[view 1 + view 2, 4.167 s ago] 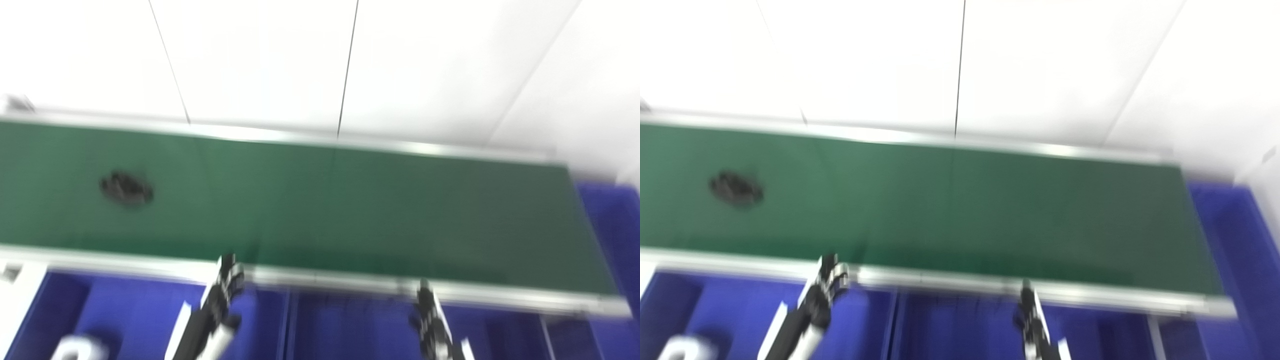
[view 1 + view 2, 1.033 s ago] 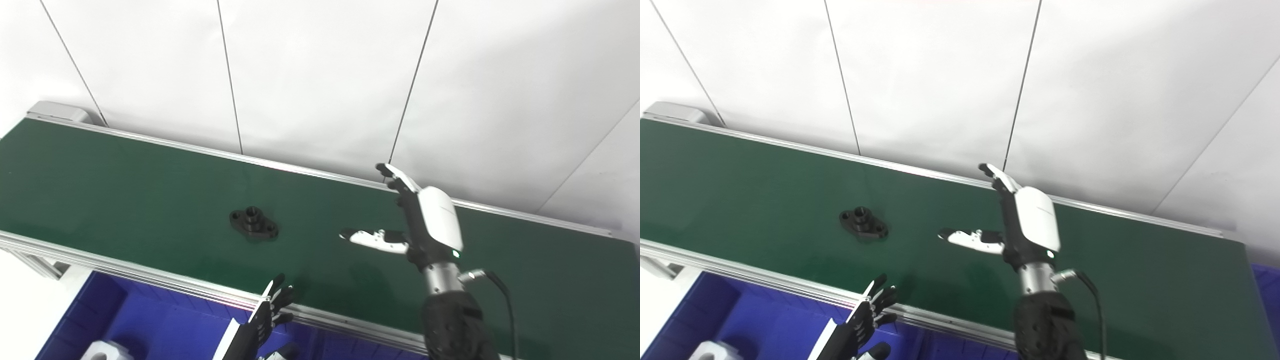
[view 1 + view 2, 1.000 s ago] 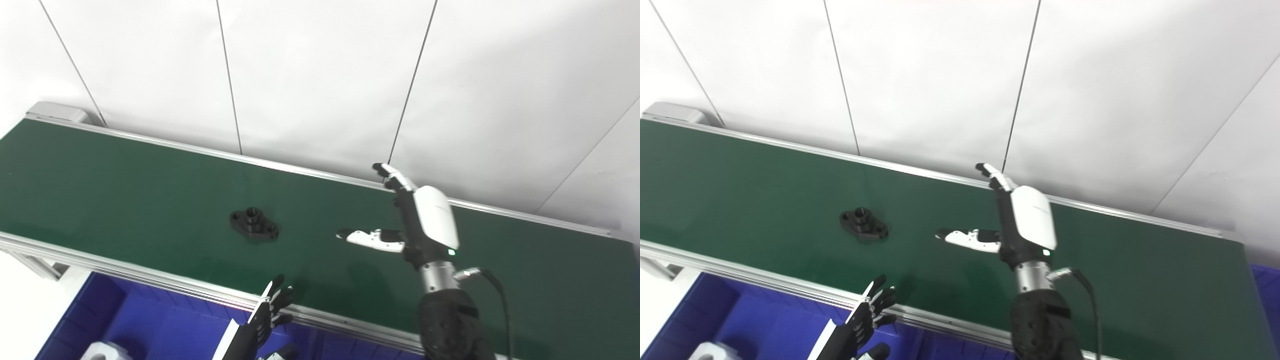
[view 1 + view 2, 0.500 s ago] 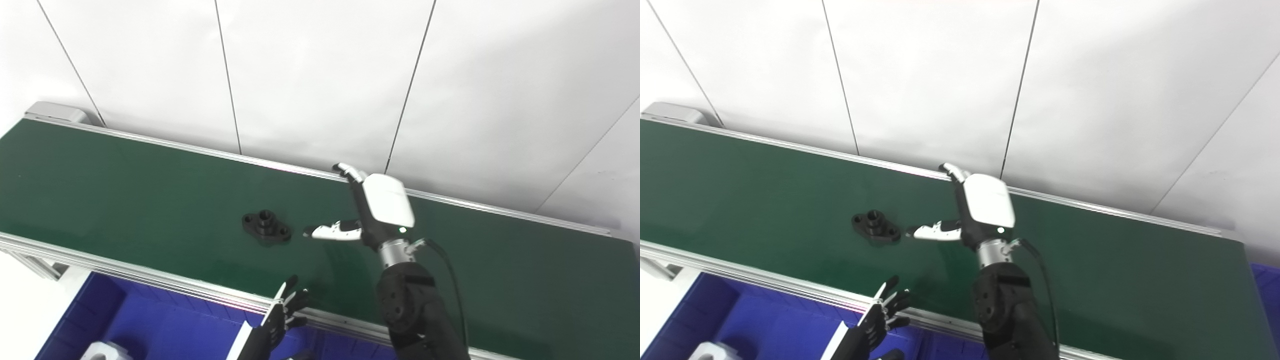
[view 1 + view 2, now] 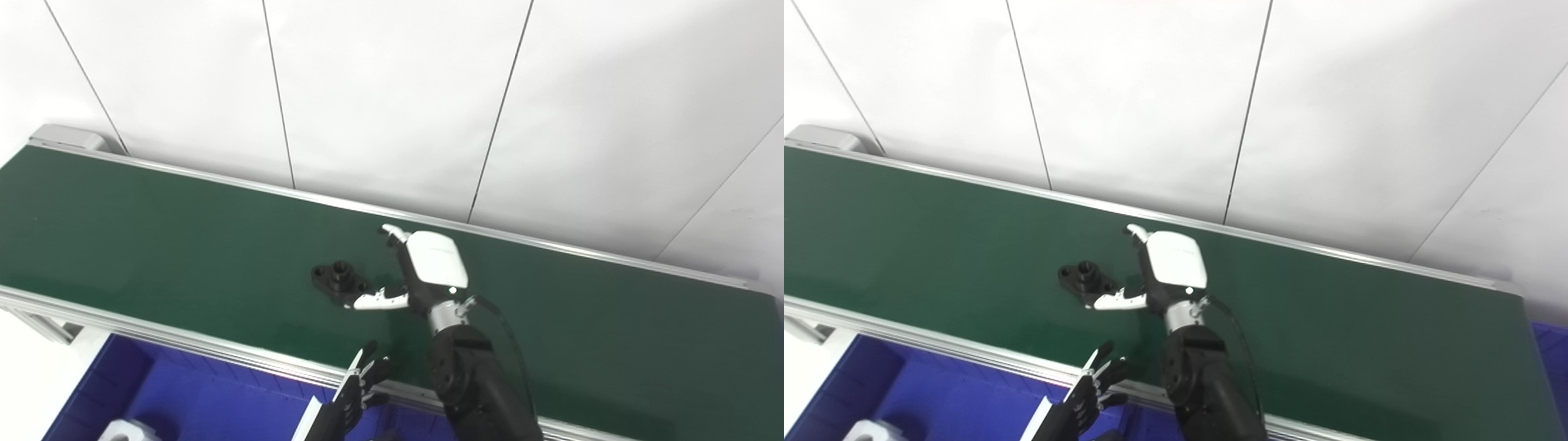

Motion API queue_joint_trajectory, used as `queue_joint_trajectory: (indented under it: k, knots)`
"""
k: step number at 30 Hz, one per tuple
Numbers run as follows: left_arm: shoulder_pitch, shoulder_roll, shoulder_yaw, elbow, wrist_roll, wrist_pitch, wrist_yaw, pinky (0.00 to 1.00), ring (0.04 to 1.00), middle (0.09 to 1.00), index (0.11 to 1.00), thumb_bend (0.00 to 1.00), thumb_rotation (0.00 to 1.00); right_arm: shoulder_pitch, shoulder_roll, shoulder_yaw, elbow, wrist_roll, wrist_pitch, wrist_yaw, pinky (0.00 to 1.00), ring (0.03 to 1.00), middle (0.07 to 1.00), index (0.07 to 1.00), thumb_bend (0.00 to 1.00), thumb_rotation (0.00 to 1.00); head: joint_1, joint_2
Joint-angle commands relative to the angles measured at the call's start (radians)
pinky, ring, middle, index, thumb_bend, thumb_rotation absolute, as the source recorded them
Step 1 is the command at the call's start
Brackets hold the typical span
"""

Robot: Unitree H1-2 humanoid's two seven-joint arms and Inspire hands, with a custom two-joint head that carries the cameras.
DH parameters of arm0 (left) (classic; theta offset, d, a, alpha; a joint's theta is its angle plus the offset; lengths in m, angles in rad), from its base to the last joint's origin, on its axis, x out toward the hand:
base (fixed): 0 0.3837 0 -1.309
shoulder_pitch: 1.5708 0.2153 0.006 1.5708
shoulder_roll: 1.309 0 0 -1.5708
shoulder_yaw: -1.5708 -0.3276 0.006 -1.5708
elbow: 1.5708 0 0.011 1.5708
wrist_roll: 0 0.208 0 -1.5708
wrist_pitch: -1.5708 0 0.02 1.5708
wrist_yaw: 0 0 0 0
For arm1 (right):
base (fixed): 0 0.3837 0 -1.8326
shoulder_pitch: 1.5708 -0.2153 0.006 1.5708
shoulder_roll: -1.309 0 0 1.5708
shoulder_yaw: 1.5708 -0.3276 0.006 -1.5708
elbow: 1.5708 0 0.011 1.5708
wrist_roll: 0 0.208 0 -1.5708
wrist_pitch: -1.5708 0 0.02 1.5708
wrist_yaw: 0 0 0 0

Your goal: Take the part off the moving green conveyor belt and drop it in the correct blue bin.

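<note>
Although it works nearest the viewer, the left hand [image 5: 352, 395] plays no part in the pick: it hangs low over the near rail of the conveyor, fingers spread and released, holding nothing. Beneath it lies the blue bin [image 5: 202, 398], with a pale part [image 5: 119, 430] resting in its near-left corner.

Beyond the rail, the right hand [image 5: 422, 272] reaches out over the green conveyor belt [image 5: 153, 245]. Its fingers are released and apart: the thumb [image 5: 373, 301] extends toward the near-right end of the part, and the remaining fingers [image 5: 395, 234] stand raised on the far side. Whether the thumb tip touches the part cannot be told; no grip is closed.

The part [image 5: 339, 279] lies flat on the belt near its middle, just left of the right hand. It is a black flange piece: an oval base plate with a hole toward each end and a short round boss standing up at the centre. Its long axis runs diagonally across the belt, from far-left to near-right, and the boss points straight up.

Judged by its form, the part is rigid, compact and likely dense for its size, with smooth faces that may slip under a light pinch. It is not fragile. The low plate offers little edge height, so the better hold is probably across the short axis, thumb against one long flank and fingers against the other, or around the raised boss. Belt motion calls for closing slightly ahead of the part.
</note>
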Motion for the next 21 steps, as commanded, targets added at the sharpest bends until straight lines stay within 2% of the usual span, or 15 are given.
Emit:
queue_joint_trajectory:
  k: [1,7,11,13,17,18,19,21]
  knots:
    - [0.012,-0.009,-0.011,-0.034,0.006,-0.011,0.001,0.81,0.922,0.936,1.000,0.73,0.67,-0.048,0.025,0.003,0.007,0.014,-0.012,-0.045,0.45,0.577,0.727,0.838,1.00,0.55,0.004,0.000]
    - [0.017,-0.016,-0.023,-0.028,0.022,-0.019,0.008,0.80,0.916,0.938,1.000,0.73,0.67,-0.063,0.026,0.022,0.044,0.041,-0.010,-0.043,0.44,0.546,0.696,0.833,0.98,0.56,0.012,0.001]
    - [0.023,-0.022,-0.032,-0.034,0.030,-0.016,0.010,0.79,0.913,0.943,1.000,0.72,0.67,-0.068,0.026,0.032,0.047,0.057,-0.001,-0.024,0.45,0.560,0.707,0.832,0.96,0.55,0.019,0.005]
    - [0.028,-0.026,-0.038,-0.039,0.034,-0.010,0.012,0.79,0.910,0.945,1.000,0.73,0.67,-0.071,0.028,0.036,0.053,0.064,0.002,-0.018,0.42,0.516,0.671,0.828,0.96,0.55,0.027,0.010]
    - [0.034,-0.035,-0.045,-0.048,0.044,-0.001,0.017,0.78,0.902,0.944,1.000,0.74,0.67,-0.080,0.028,0.048,0.085,0.071,-0.004,-0.030,0.39,0.487,0.633,0.812,0.95,0.56,0.035,0.016]
    - [0.035,-0.036,-0.047,-0.048,0.045,-0.002,0.018,0.78,0.902,0.944,1.000,0.74,0.66,-0.080,0.027,0.052,0.100,0.071,-0.009,-0.041,0.36,0.453,0.593,0.802,0.95,0.57,0.038,0.016]
    - [0.036,-0.037,-0.048,-0.049,0.047,-0.003,0.020,0.78,0.901,0.943,1.000,0.73,0.67,-0.080,0.026,0.056,0.116,0.071,-0.014,-0.053,0.27,0.347,0.482,0.781,0.91,0.58,0.040,0.018]
    - [0.038,-0.040,-0.052,-0.052,0.046,0.000,0.022,0.78,0.900,0.940,1.000,0.73,0.66,-0.079,0.024,0.065,0.143,0.071,-0.014,-0.062,0.15,0.217,0.336,0.718,0.77,0.56,0.045,0.020]
